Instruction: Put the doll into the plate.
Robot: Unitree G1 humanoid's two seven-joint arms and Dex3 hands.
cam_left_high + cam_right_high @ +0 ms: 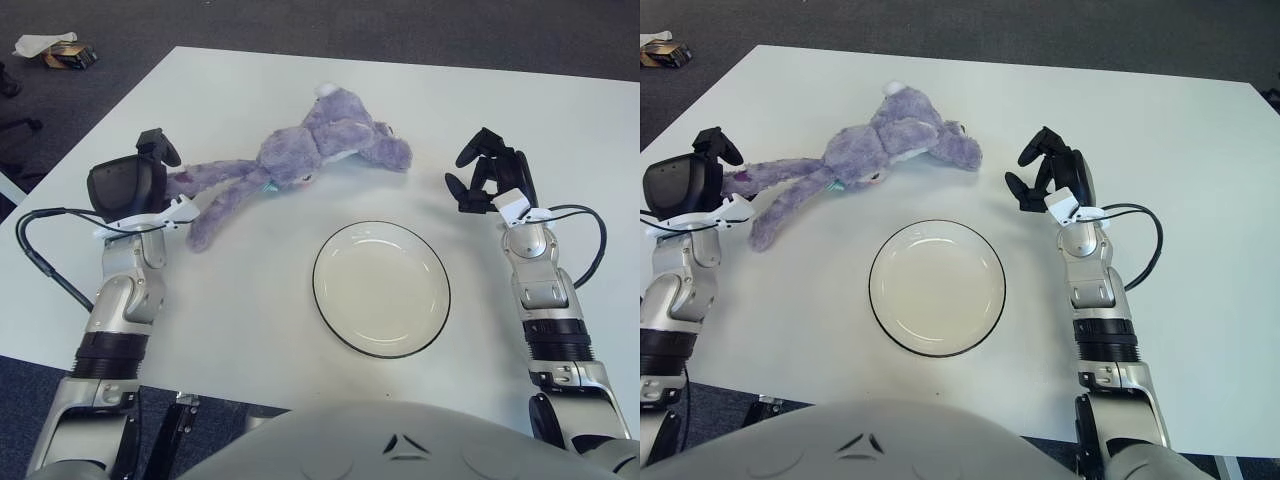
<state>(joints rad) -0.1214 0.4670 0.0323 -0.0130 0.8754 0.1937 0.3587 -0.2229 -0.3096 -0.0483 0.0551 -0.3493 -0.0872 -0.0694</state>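
Fur, shaggy and lilac-grey, covers the floppy long-limbed plush doll (pixel 300 165), sprawled flat on the smooth white tabletop (pixel 240 310) behind the round, shallow, dark-rimmed cream plate (pixel 381 289), apart from it. The left robot hand (pixel 150 185), black and rigid, sits at the tip of one long limb; whether it grips is unclear. The right robot hand (pixel 487 180) hovers beside the plate, fingers loosely curled, holding nothing.
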